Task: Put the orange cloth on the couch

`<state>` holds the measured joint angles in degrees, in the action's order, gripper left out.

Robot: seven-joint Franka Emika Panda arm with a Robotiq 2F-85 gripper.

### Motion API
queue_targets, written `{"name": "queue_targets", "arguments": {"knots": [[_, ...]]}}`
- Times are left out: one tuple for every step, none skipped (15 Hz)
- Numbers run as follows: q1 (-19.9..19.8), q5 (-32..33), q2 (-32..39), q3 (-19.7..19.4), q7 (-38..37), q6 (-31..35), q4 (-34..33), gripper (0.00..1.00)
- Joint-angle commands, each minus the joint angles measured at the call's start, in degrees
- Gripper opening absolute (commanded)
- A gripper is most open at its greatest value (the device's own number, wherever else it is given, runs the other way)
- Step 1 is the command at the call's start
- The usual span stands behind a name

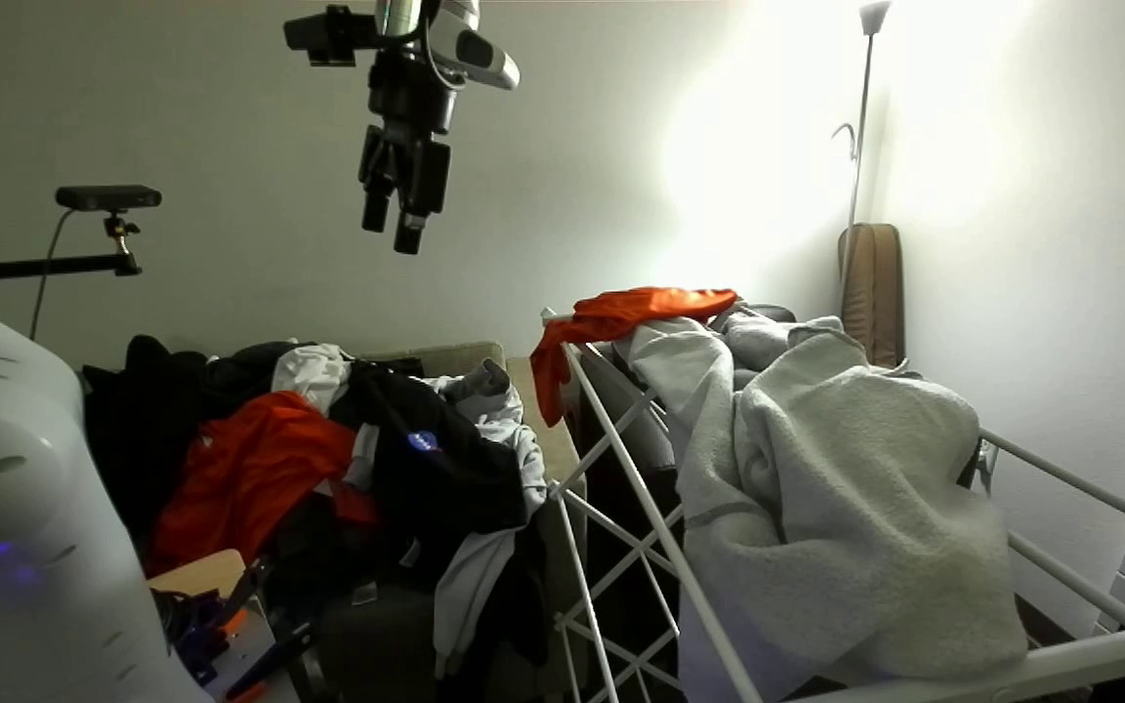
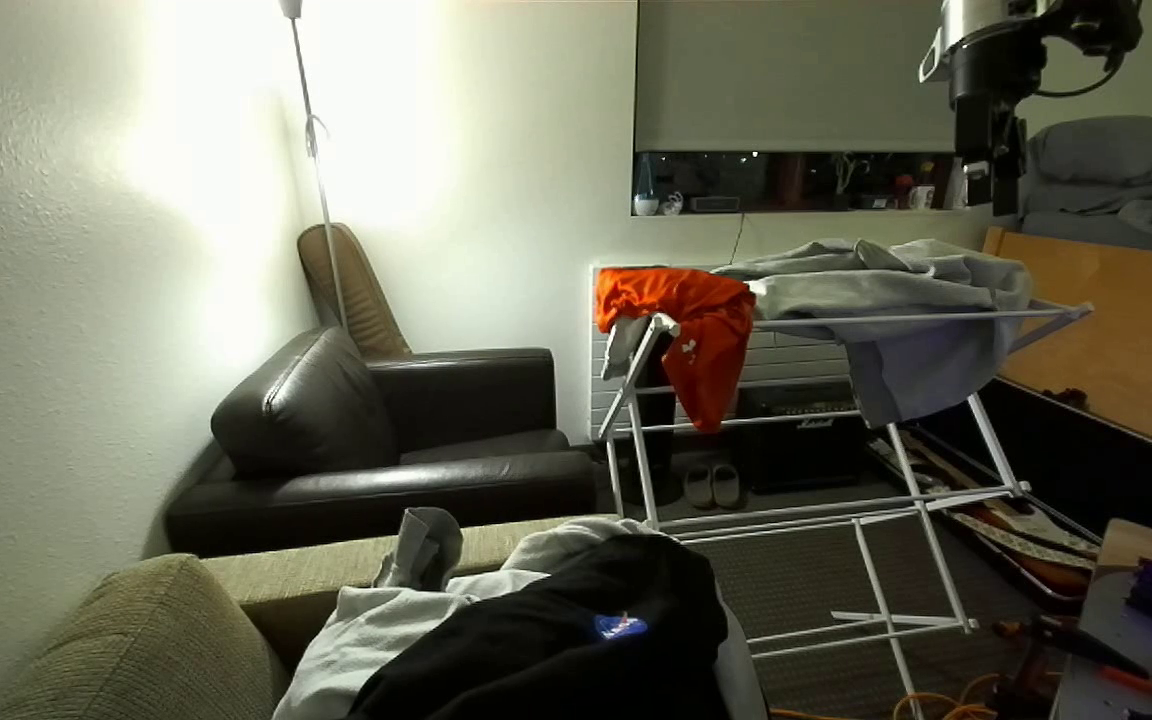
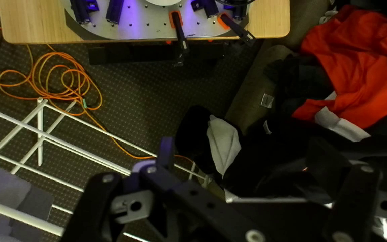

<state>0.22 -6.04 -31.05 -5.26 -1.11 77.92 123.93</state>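
Couch seat mostly buried under the clothes pile; pile runs off the bottom in an exterior view, and the robot arm blocks part of it in an exterior view. Arm also cut off at top in both exterior views. In the wrist view a finger nearly merges with the dark pile. Drying rack cropped low in an exterior view; gray fabric hides much of its top, can't tell if one piece or several.

Counts: 1 orange cloth, draped over the rack's corner, tail hanging. 1 red garment in the pile. 1 black garment with a blue patch. 2 slippers on the floor. 1 leather armchair.

End effector: fingers spread, up high, well apart from the cloth.

Around: rack stands just beside the couch armrest, its bars under the cloth. Orange cable coiled on the floor between rack and table. Brown case leaning in the corner.
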Motion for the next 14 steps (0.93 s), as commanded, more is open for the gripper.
{"name": "queue_targets", "arguments": {"knots": [[-1.31,-0.35,0.15,0.95,0.53,-0.22,-0.20,1.00],[-1.31,-0.35,0.15,0.94,0.53,-0.22,-0.20,1.00],[-1.31,-0.35,0.15,0.94,0.53,-0.22,-0.20,1.00],[-1.31,-0.35,0.15,0.94,0.53,-0.22,-0.20,1.00],[-1.31,-0.35,0.15,0.94,0.53,-0.22,-0.20,1.00],[-1.31,-0.35,0.15,0.94,0.53,-0.22,-0.20,1.00],[-1.31,-0.35,0.15,0.94,0.53,-0.22,-0.20,1.00],[-1.31,-0.35,0.15,0.94,0.53,-0.22,-0.20,1.00],[-1.31,-0.35,0.15,0.94,0.53,-0.22,-0.20,1.00],[-1.31,-0.35,0.15,0.94,0.53,-0.22,-0.20,1.00],[-1.31,-0.35,0.15,0.94,0.53,-0.22,-0.20,1.00],[-1.29,-0.27,0.86,0.95,0.58,0.12,-0.60,1.00],[-1.23,-0.30,1.10,0.94,0.79,0.36,-0.74,1.00],[-1.05,-0.23,1.48,0.93,1.34,0.72,-1.02,1.00]]}}
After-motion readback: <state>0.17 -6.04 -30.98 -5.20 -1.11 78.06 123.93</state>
